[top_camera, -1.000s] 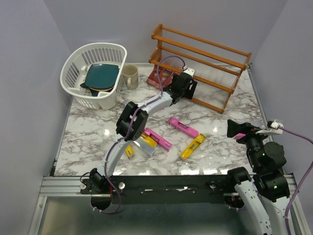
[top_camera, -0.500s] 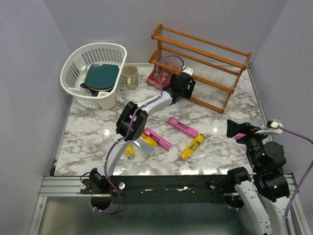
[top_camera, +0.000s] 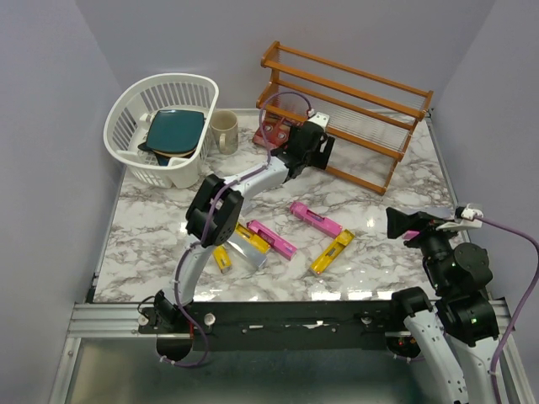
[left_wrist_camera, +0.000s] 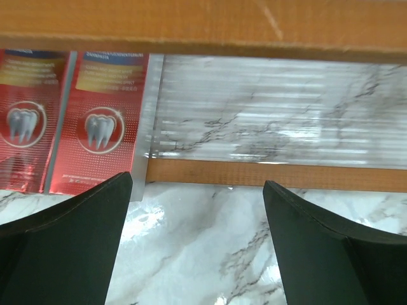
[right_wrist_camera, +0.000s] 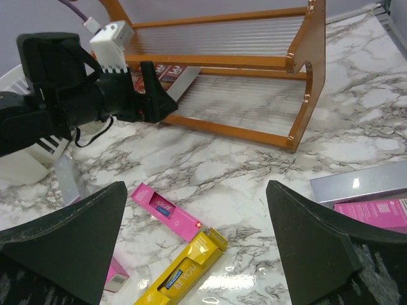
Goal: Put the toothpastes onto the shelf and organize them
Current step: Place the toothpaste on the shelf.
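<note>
The shelf [top_camera: 345, 101] stands at the back of the table. Two red toothpastes [left_wrist_camera: 95, 121] lie side by side at the left end of its bottom tier [top_camera: 274, 130]. My left gripper [top_camera: 324, 154] sits just in front of that tier's front rail [left_wrist_camera: 254, 173], open [left_wrist_camera: 197, 184] with only marble between its fingers. More toothpastes lie loose mid-table: a pink one [top_camera: 316, 219], three yellow ones [top_camera: 331, 252], another pink [top_camera: 271, 238] and a silver one [top_camera: 244, 250]. My right gripper [top_camera: 400, 223] hangs open [right_wrist_camera: 197, 184] above the pink [right_wrist_camera: 168, 213] and yellow [right_wrist_camera: 184, 273] cartons, holding nothing.
A white basket [top_camera: 160, 126] with dark plates stands at the back left, and a beige mug [top_camera: 224, 130] stands beside it. A silver carton [right_wrist_camera: 362, 184] and a pink one [right_wrist_camera: 375, 210] lie near my right arm. The shelf's right side frame [right_wrist_camera: 308, 70] stands on the marble.
My left arm has drawn back slightly leftward from the shelf and its jaws have widened a little. The right gripper has shifted slightly to the left.
</note>
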Robot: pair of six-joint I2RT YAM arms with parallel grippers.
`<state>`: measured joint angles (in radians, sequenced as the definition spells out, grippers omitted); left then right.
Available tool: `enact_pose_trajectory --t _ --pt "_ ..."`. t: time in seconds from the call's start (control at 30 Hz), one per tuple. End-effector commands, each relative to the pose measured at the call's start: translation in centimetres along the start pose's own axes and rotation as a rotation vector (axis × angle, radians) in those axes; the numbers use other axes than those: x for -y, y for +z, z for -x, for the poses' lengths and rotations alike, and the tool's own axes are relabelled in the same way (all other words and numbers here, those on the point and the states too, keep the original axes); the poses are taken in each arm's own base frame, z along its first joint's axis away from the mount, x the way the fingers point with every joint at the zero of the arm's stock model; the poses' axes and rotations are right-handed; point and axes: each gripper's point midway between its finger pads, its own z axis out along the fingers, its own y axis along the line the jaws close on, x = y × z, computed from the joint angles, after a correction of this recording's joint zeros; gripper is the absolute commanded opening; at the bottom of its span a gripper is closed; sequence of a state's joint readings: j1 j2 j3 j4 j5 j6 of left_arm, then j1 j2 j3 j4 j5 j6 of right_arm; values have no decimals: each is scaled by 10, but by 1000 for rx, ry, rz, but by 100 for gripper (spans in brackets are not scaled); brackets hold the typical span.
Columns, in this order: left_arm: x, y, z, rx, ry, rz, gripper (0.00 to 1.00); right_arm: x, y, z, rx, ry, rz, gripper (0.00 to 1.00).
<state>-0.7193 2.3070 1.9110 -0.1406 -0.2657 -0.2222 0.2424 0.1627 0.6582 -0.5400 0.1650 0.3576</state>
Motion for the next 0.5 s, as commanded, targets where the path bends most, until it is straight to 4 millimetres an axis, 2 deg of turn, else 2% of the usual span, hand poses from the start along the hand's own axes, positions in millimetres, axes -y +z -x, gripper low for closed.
enact_pose_trajectory --t 0.0,0.03,0.07,0.1,0.13,0.17,0.2,0.23,0.27,0.3,0.33,0.37,0.4,0.43,0.47 --pt "9 -50 70 142 -80 -100 97 -14 1 -8 -40 -32 86 99" --pt "9 -58 74 150 -86 -105 97 -17 1 -9 -45 -34 100 99" --pt "6 -63 69 144 -92 -103 98 -19 2 -10 -56 -37 114 99" --pt "2 -84 87 185 -105 -107 98 -25 1 -13 -71 -42 146 99" --pt "-1 -94 91 198 -118 -103 98 -27 2 -15 -88 -44 160 99" --pt "-7 -100 82 183 -120 -88 98 -32 2 -17 -102 -44 186 99" --pt "-15 -123 99 224 -137 -73 99 -37 2 -21 -123 -45 217 99" --pt "-21 -134 102 234 -148 -60 99 -39 5 -27 -154 -46 226 99" --pt "-29 -139 88 202 -151 -37 99 -43 6 -30 -171 -44 243 99" --pt "-36 -162 101 235 -167 -28 99 -48 6 -35 -203 -42 273 99" --pt "-44 -172 100 236 -173 1 99 -52 8 -39 -228 -41 292 100" --pt "-53 -177 83 194 -161 32 99 -55 12 -48 -276 -37 306 100" --pt "-62 -197 90 214 -166 48 99 -61 13 -56 -314 -28 347 100" --pt "-72 -205 87 210 -168 85 99 -65 14 -63 -344 -23 370 100" --pt "-80 -211 68 159 -155 115 99 -68 21 -71 -384 -13 387 100"
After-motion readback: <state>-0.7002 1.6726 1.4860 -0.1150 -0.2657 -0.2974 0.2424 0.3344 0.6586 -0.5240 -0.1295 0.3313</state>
